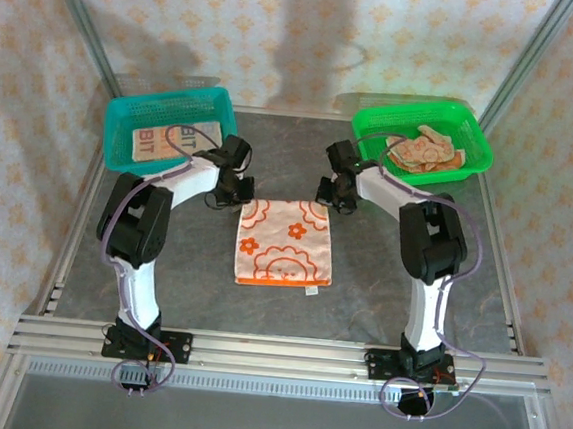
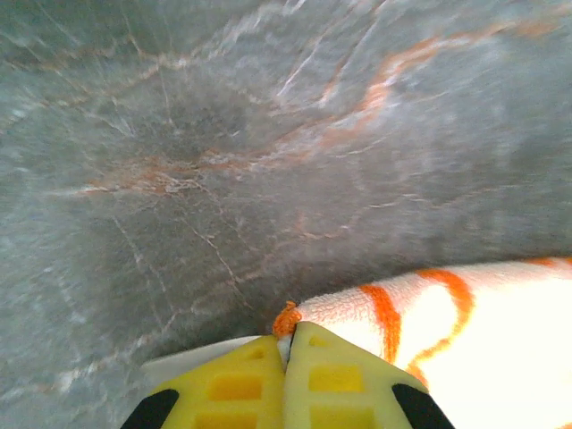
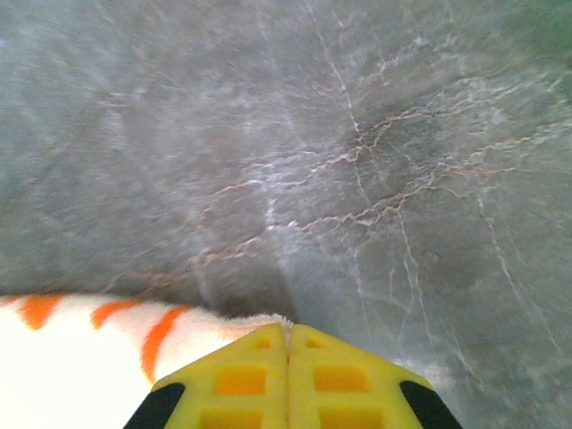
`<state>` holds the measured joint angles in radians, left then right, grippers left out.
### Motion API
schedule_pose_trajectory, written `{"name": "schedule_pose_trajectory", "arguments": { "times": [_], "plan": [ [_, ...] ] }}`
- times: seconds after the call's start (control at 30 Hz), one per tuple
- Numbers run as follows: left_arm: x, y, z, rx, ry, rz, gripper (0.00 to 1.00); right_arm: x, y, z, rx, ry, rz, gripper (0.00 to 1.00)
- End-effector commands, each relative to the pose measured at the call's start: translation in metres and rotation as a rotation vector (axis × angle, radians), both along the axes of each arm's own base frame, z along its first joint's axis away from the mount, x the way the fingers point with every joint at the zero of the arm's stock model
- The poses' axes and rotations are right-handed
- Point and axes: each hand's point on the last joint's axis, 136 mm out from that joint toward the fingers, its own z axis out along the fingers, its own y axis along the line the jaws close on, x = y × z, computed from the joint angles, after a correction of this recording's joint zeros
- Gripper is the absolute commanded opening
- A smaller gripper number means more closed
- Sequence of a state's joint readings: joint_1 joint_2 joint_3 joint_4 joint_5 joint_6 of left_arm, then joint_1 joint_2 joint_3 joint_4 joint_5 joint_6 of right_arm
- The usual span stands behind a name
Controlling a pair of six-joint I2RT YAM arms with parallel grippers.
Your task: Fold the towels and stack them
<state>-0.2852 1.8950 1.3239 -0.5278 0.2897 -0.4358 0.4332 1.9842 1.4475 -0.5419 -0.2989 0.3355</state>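
Counter [image 1: 381, 283]: grey stone-look slab with pale and rust veins; lies right under both pincers in the wrist views.
Room: walls [image 1: 282, 33] papered in a cream floral print; a metal frame [image 1: 284, 353] runs along the near edge by the arm bases.
Teal basket [image 1: 116, 134]: just behind the left pincer, on its outer side. Holds a lettered towel [image 1: 168, 136], lying flat.
Green basket [image 1: 474, 136]: behind the right pincer, on its outer side. Holds crumpled towels [image 1: 428, 150], orange and cream, in a loose heap.
Flat towel [image 1: 284, 242]: spread on the counter between the two pincers and reaching from them toward the bases. Cream with orange flowers, cartoon faces and an orange hem.
Left pincer [image 1: 240, 192]: at the flat towel's far left corner. In the left wrist view [image 2: 288, 335] the yellow fingers are pressed together, with the orange corner tuft caught at their tips.
Right pincer [image 1: 330, 193]: at the far right corner. In the right wrist view [image 3: 288, 329] the fingers are pressed together, and the towel edge ends in the seam between them.
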Motion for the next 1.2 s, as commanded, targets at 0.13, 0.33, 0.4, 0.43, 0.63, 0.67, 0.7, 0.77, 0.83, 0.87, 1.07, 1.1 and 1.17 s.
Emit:
{"name": "schedule_pose_trajectory", "arguments": {
  "times": [0.13, 0.33, 0.4, 0.43, 0.63, 0.67, 0.7, 0.77, 0.83, 0.87, 1.07, 1.1, 1.17],
  "plan": [
    [-0.011, 0.004, 0.045, -0.019, -0.099, -0.038, 0.00, -0.009, -0.003, 0.053, 0.057, -0.148, 0.010, 0.00],
    [-0.032, 0.007, 0.045, -0.005, -0.129, -0.039, 0.00, -0.034, -0.007, 0.058, 0.077, -0.189, 0.025, 0.00],
    [-0.041, 0.008, 0.044, 0.006, -0.141, -0.034, 0.00, -0.046, -0.006, 0.059, 0.085, -0.206, 0.036, 0.00],
    [-0.046, 0.008, 0.043, 0.011, -0.145, -0.034, 0.00, -0.051, -0.005, 0.059, 0.089, -0.211, 0.045, 0.00],
    [-0.087, 0.012, 0.036, 0.054, -0.192, -0.009, 0.00, -0.091, 0.004, 0.046, 0.072, -0.244, 0.072, 0.00],
    [-0.095, 0.014, 0.033, 0.064, -0.200, -0.002, 0.00, -0.099, 0.004, 0.042, 0.066, -0.251, 0.069, 0.00],
    [-0.103, 0.014, 0.032, 0.066, -0.208, 0.001, 0.00, -0.107, 0.003, 0.039, 0.066, -0.256, 0.065, 0.00],
    [-0.118, 0.013, 0.027, 0.053, -0.213, 0.004, 0.02, -0.121, 0.003, 0.035, 0.067, -0.264, 0.059, 0.00],
    [-0.132, 0.010, 0.025, 0.033, -0.221, 0.009, 0.31, -0.135, 0.003, 0.033, 0.066, -0.269, 0.057, 0.17],
    [-0.139, 0.008, 0.026, 0.029, -0.225, 0.008, 0.47, -0.142, 0.003, 0.032, 0.066, -0.265, 0.056, 0.32],
    [-0.161, 0.012, 0.038, -0.013, -0.223, 0.047, 0.67, -0.154, -0.004, 0.034, 0.048, -0.238, 0.016, 0.46],
    [-0.162, 0.014, 0.041, -0.012, -0.225, 0.054, 0.68, -0.154, -0.004, 0.035, 0.044, -0.231, 0.017, 0.46],
    [-0.161, 0.015, 0.042, -0.013, -0.221, 0.071, 0.67, -0.152, -0.005, 0.034, 0.024, -0.220, 0.008, 0.45]
  ]
}}
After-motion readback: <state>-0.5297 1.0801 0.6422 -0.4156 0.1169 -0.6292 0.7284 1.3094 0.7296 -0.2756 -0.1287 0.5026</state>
